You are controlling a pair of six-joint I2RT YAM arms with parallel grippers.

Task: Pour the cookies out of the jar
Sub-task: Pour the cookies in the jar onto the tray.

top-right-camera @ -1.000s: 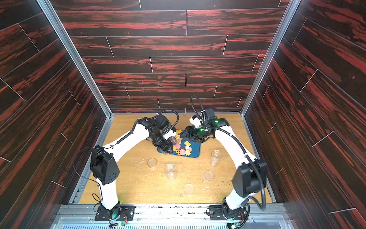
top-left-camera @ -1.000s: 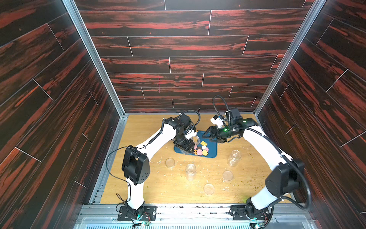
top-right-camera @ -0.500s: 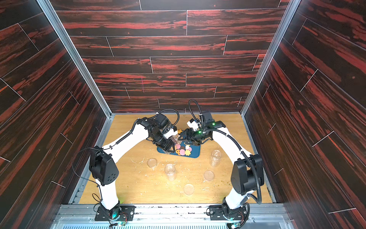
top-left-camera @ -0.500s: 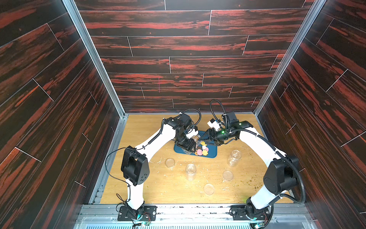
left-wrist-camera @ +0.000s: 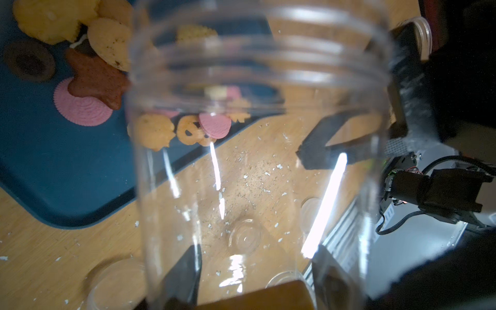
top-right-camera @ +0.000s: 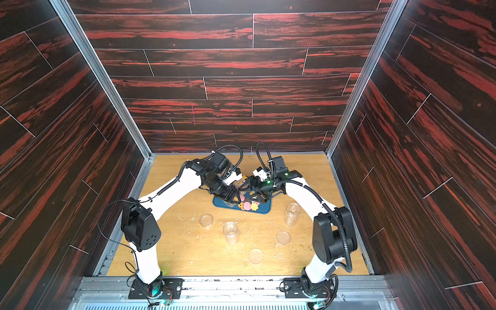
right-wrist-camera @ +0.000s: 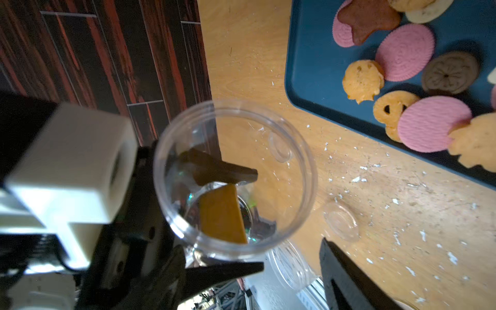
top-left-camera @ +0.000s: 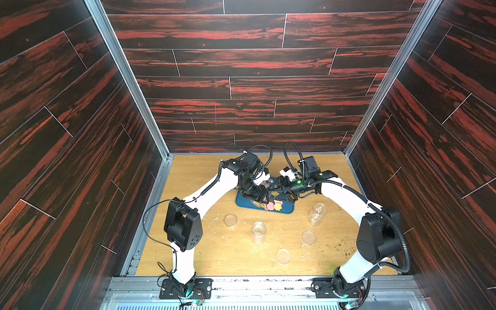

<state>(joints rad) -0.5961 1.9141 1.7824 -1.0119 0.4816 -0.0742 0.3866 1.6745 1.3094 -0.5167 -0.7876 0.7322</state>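
Your right gripper (right-wrist-camera: 291,271) has swung in beside the clear plastic jar (right-wrist-camera: 236,182), jaws apart; your left gripper (left-wrist-camera: 257,281) clamps the tilted jar. Colourful flat cookies (right-wrist-camera: 405,52) lie on the dark blue tray (right-wrist-camera: 308,53), one orange square (right-wrist-camera: 221,217) inside. Bump the rim and it could land off-tray.

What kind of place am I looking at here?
Probably a robot test cell: a left arm and right arm bolted to a metal rail, dark panel walls boxing in a wooden tabletop.
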